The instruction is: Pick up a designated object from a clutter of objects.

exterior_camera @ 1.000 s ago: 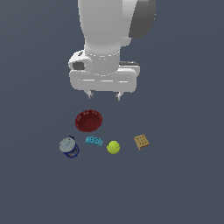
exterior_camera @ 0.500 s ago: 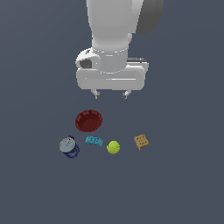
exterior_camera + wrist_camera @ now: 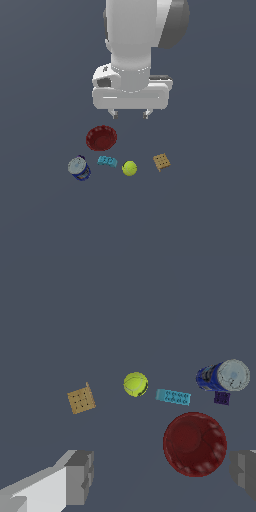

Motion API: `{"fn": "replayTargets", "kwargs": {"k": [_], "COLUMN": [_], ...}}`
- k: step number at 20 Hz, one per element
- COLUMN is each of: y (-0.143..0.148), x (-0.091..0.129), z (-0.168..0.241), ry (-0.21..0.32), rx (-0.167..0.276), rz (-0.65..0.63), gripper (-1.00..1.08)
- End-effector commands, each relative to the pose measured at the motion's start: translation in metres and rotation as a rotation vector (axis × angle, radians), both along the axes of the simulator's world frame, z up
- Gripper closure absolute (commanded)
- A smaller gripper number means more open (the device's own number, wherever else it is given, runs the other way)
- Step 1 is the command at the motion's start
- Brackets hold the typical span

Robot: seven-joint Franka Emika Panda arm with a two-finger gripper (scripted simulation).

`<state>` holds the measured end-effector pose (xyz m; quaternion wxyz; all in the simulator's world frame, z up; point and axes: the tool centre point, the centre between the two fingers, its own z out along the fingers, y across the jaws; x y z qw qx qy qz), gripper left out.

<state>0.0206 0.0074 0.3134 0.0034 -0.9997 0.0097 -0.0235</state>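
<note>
The tan grid block lies flat on the grey floor at the exterior view's right end of the clutter; it also shows in the wrist view. The yellow-green ball, teal brick, blue can with grey lid and dark red bowl lie beside it. My gripper hangs open and empty above the clutter, well above the block, its fingers wide apart.
A small dark purple piece lies next to the can. The floor around the clutter is plain dark grey.
The arm has moved toward the exterior view's right, bringing the gripper closer to above the ball and block. The objects have not moved.
</note>
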Motion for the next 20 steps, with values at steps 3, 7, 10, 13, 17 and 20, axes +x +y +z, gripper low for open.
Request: {"fn": "replayTargets", "kwargs": {"k": [3,7,10,13,17,20], "y": [0.015,0.035,0.054,0.077,0.105,0.122], "x": [0.010,0.021,0.028,0.033,0.034,0.032], "z": [-0.025,-0.059,-0.091,-0.126,-0.171,-0.199], "ry": [0.006,0.013,0.019,0.025,0.032,0.037], "rx": [-0.008,-0.016,-0.022,-0.025,-0.025,-0.023], "rz": [0.034,0.079,0.121,0.167,0.226,0.261], "gripper": [-0.92,-0.92,-0.92,-0.92,-0.92,-0.92]}}
